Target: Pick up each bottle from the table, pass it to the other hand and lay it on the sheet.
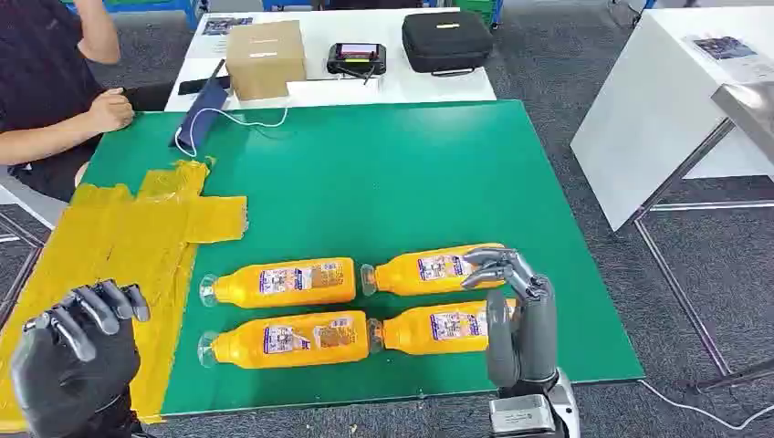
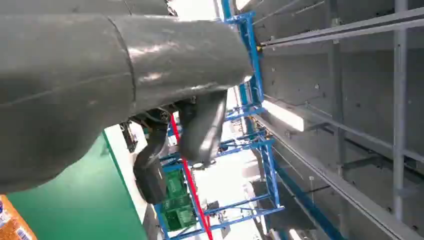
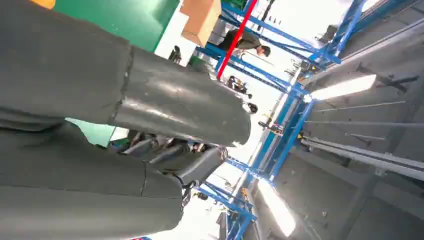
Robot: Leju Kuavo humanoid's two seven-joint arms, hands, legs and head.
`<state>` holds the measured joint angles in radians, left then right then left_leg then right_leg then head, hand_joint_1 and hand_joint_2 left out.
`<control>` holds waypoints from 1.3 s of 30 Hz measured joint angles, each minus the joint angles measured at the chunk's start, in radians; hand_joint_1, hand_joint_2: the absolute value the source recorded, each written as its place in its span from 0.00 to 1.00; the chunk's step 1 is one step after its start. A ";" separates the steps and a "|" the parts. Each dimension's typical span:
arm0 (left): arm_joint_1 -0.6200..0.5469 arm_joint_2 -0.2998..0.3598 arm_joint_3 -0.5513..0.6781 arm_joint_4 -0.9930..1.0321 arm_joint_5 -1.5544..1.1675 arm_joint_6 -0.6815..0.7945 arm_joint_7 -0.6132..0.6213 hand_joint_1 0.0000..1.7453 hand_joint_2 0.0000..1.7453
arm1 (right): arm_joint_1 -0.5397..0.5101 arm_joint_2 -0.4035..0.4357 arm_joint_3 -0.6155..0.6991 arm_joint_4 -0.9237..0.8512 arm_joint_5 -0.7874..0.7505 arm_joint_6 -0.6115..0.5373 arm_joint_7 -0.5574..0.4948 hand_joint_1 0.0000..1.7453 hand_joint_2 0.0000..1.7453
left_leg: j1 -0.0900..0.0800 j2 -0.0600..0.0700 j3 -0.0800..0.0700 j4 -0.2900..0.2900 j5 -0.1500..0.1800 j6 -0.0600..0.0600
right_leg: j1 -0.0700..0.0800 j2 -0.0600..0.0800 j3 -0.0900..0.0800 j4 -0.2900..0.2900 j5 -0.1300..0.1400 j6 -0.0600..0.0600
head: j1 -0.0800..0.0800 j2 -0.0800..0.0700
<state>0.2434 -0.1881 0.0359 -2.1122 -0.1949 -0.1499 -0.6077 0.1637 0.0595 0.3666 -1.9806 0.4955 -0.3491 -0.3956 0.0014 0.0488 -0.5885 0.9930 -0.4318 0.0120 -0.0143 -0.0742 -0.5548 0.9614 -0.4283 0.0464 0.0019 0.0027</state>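
Several orange bottles lie on their sides in two rows on the green table: far left, near left, far right, near right. My right hand stands upright over the right ends of the two right bottles, fingers bent forward at the top, holding nothing. The yellow sheet covers the table's left side. My left hand hovers over its near corner, fingers apart and half curled, empty. The left wrist view shows my left hand and a bottle's edge.
A person sits at the far left with a hand on the table edge. A blue pouch lies at the green table's far side. Behind it are a cardboard box and a black case. A white table stands to the right.
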 measured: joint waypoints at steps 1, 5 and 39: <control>0.000 0.000 0.000 0.000 0.000 0.000 0.000 1.00 0.00 | 0.000 0.000 0.000 0.000 0.000 0.000 0.000 1.00 0.00 | 0.000 0.000 0.000 0.000 0.000 0.000 | 0.000 0.000 0.000 0.000 0.000 0.000 | 0.000 0.000; 0.018 -0.006 -0.014 0.033 -0.001 0.096 -0.005 1.00 0.00 | 0.003 -0.007 -0.017 0.037 -0.181 0.093 -0.087 1.00 0.00 | 0.000 0.000 0.001 0.000 0.000 0.000 | 0.000 0.000 0.001 0.000 0.000 0.000 | 0.000 0.000; 0.059 0.057 -0.148 0.222 0.084 0.307 0.075 0.00 0.00 | -0.088 -0.074 0.115 0.316 0.271 0.136 0.239 0.00 1.00 | 0.000 0.000 0.000 0.000 0.000 0.000 | 0.000 -0.001 0.000 0.000 0.000 0.000 | 0.000 0.000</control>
<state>0.3020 -0.1312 -0.1125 -1.8902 -0.1110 0.1569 -0.5329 0.0754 -0.0144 0.4817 -1.6644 0.7662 -0.2132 -0.1561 0.0015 0.0484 -0.5888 0.9928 -0.4318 0.0120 -0.0142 -0.0747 -0.5543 0.9615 -0.4281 0.0466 0.0019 0.0027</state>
